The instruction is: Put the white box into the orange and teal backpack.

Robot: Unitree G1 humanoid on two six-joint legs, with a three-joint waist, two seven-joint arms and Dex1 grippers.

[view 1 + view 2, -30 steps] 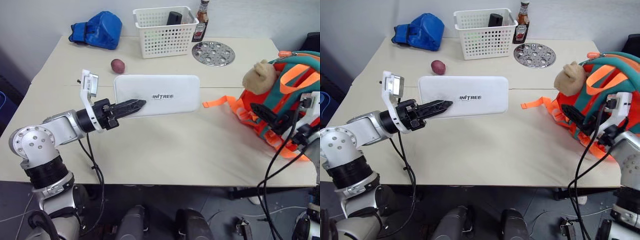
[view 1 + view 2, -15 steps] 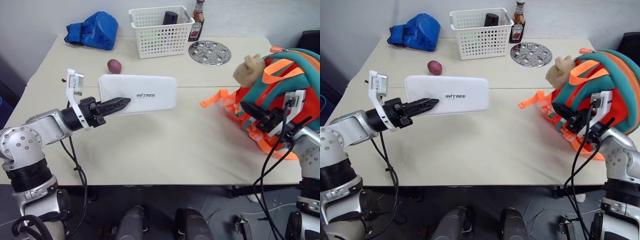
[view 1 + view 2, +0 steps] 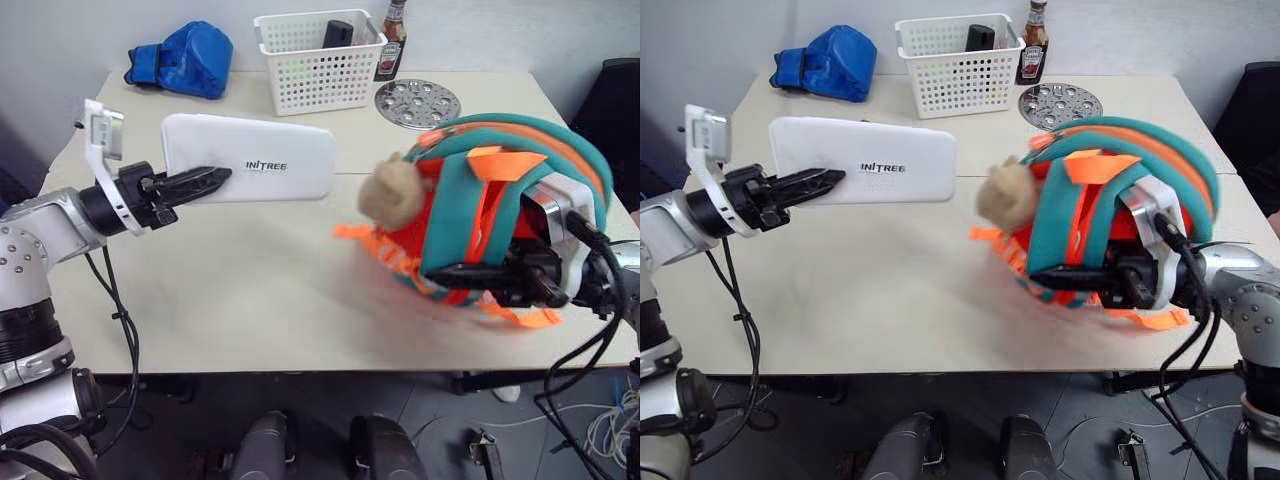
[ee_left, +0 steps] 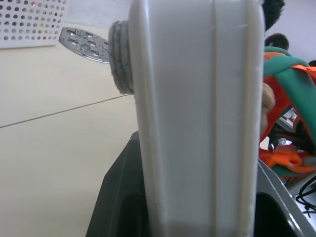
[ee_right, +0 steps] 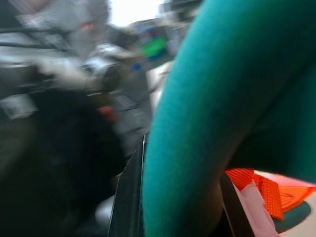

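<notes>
White box, one, held edge-on above the table by the left gripper, fingers clamped on its near end (grey lettering facing the robot). One orange and teal backpack, lifted over the table's right side, its teal strap pinched in the clenched right gripper; one tan plush toy hangs from it. Bare tabletop lies between box and backpack. Far edge: one blue boxing glove, one white basket, one sauce bottle, one perforated metal disc.
</notes>
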